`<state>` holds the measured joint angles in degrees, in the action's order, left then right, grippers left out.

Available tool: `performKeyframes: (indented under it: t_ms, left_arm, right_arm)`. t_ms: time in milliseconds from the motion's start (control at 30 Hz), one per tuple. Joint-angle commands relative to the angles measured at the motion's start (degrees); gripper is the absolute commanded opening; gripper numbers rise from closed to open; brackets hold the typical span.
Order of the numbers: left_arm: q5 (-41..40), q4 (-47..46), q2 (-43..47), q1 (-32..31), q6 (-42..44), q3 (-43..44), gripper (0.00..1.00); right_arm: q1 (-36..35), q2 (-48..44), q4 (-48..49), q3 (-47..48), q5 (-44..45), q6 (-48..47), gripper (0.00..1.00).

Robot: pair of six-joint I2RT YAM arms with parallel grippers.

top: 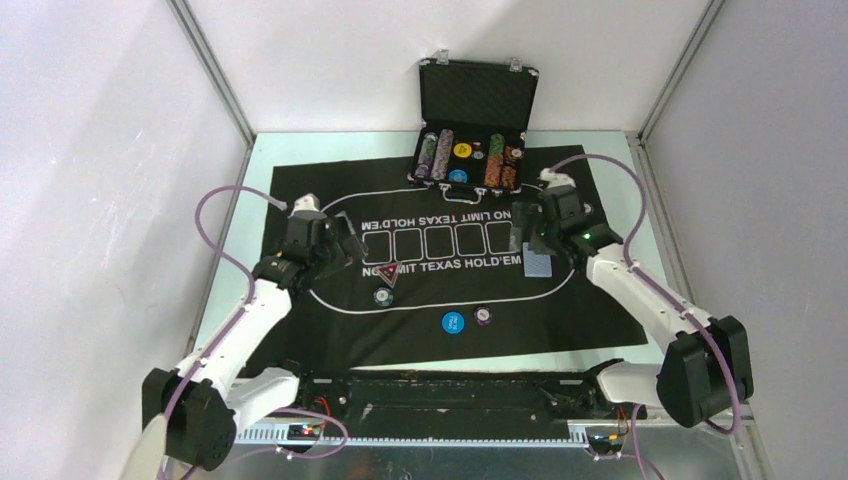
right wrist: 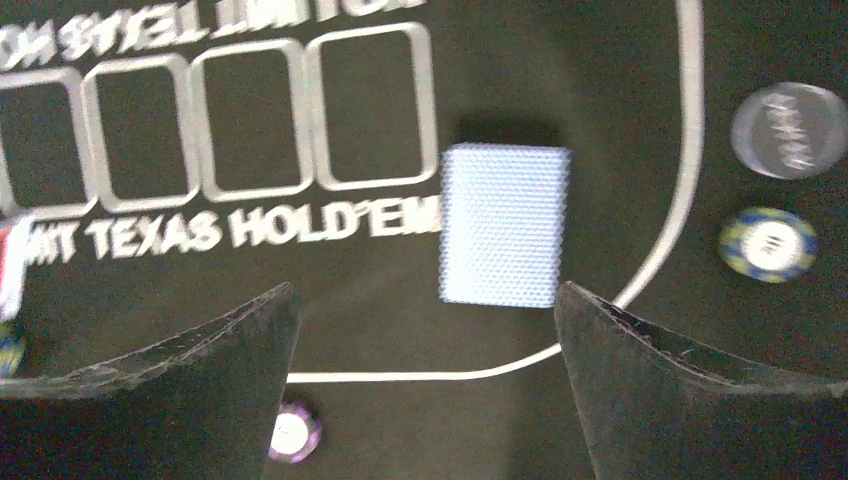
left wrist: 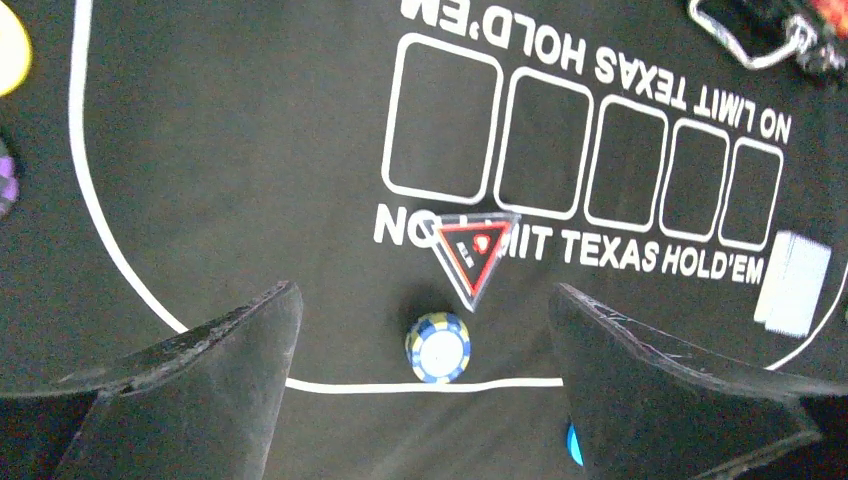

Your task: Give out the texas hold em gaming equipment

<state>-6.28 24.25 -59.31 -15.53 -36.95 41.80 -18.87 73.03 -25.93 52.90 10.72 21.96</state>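
Deck of blue-backed cards (right wrist: pixel 505 224) lies flat on the felt mat (right wrist: pixel 560 60) beside the lettering, beneath the right gripper (right wrist: pixel 422 300), jaws spread wide; best to rise straight, without nudging it. Left gripper (left wrist: pixel 425 292), also spread, hovers over a blue-and-yellow chip (left wrist: pixel 438 347).

This is a robotics lab test cell. A black felt mat (top: pixel 570 320) lies on a pale table (top: pixel 330 150), boxed in behind and on both sides by plain white panels (top: pixel 100 150) set in aluminium posts (top: pixel 213 75). At the mat's near edge two white robot arms (top: pixel 245 320) are bolted down, with looping purple cables (top: pixel 205 215) and bare circuit boards (top: pixel 303 430) beside their bases.
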Motion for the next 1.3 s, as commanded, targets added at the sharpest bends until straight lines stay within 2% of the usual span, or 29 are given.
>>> performKeyframes:
  t_ms: [0, 100, 133, 233, 333, 467, 767, 933, 1133, 1267]
  left_arm:
    - [-1.81, 3.14, 2.21, -3.95, 1.18, -0.54, 1.00]
    - [-5.59, 6.07, 2.79, -4.32, -1.77, -1.25, 1.00]
    - [-8.59, 7.26, 3.08, -4.33, -2.63, -1.85, 1.00]
    - [-13.88, 9.02, 3.69, -4.33, -6.44, -2.84, 1.00]
    - [-14.78, 8.08, 4.86, -4.27, -7.27, -4.06, 1.00]
    - [-15.75, 6.61, 5.82, -3.99, -7.92, -5.40, 1.00]
    - [-16.88, 7.04, 6.26, -2.43, -8.92, -6.68, 1.00]
    - [-15.70, 6.61, 6.94, -0.96, -8.62, -7.50, 1.00]
    - [-14.95, 6.25, 8.28, 0.37, -8.30, -8.51, 1.00]
    - [-14.87, 6.23, 8.76, 0.90, -8.23, -8.72, 1.00]
  right_arm:
    - [-6.99, -0.03, 5.41, -0.51, -6.20, -2.29, 1.00]
    - [-15.81, 2.92, 13.03, -0.85, -14.04, -4.48, 1.00]
    - [-20.10, 5.59, 14.30, -0.55, -14.80, -5.13, 1.00]
    - [-26.96, 12.21, 16.44, 4.12, -17.22, -7.40, 1.00]
    - [-33.83, 19.44, 16.95, 8.75, -14.75, -10.10, 0.99]
    - [-38.78, 26.33, 19.98, 13.57, -16.24, -13.16, 0.99]
    - [-41.85, 39.98, 17.11, 26.66, -13.99, -12.03, 0.93]
    - [-42.82, 43.96, 13.81, 31.45, -9.34, -12.41, 0.90]
    - [-43.35, 46.91, 11.77, 34.19, -7.80, -11.89, 0.80]
    - [-44.01, 48.60, 10.80, 35.31, -6.27, -11.86, 0.77]
